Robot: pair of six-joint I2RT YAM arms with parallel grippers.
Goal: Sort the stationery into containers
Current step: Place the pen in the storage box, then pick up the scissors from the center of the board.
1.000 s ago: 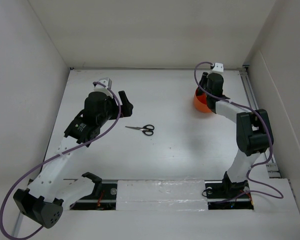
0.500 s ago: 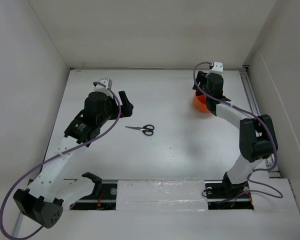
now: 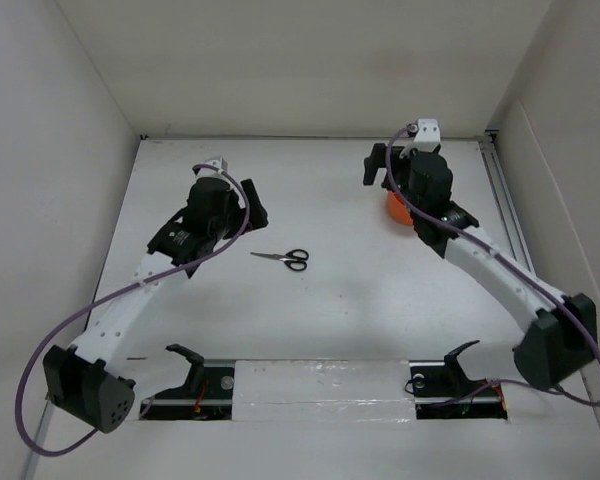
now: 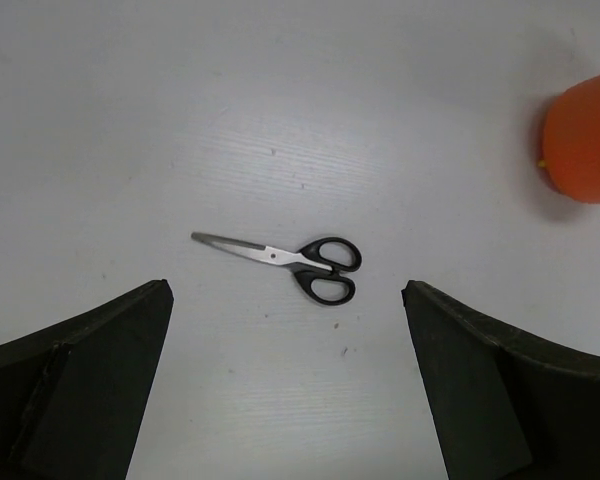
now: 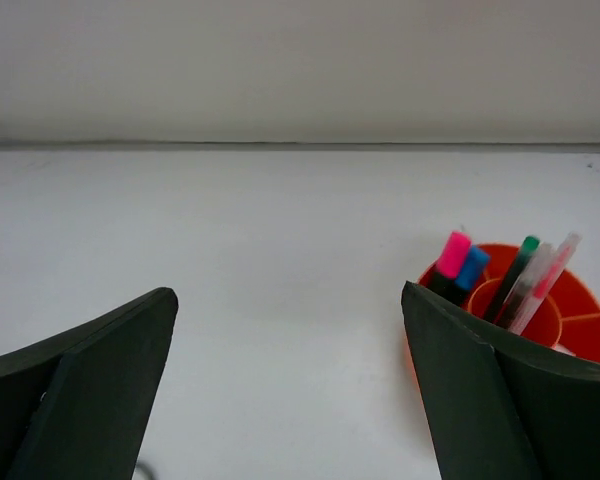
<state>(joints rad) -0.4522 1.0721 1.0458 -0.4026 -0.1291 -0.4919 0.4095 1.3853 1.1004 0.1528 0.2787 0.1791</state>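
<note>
I see the scissors lying flat on the tabletop, blades pointing left, just ahead of my left pincer, which is spread wide and empty. The left arm reaches forward and angles down over them. My right pincer is released too, hovering just left of the orange pot, where markers and pens stand. That arm stretches toward the far right corner.

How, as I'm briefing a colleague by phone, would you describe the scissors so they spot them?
On the white table, left of its middle and well apart from the orange pot at far right, lie the scissors. They are the only loose item: black handles, steel blades pointing left.
</note>
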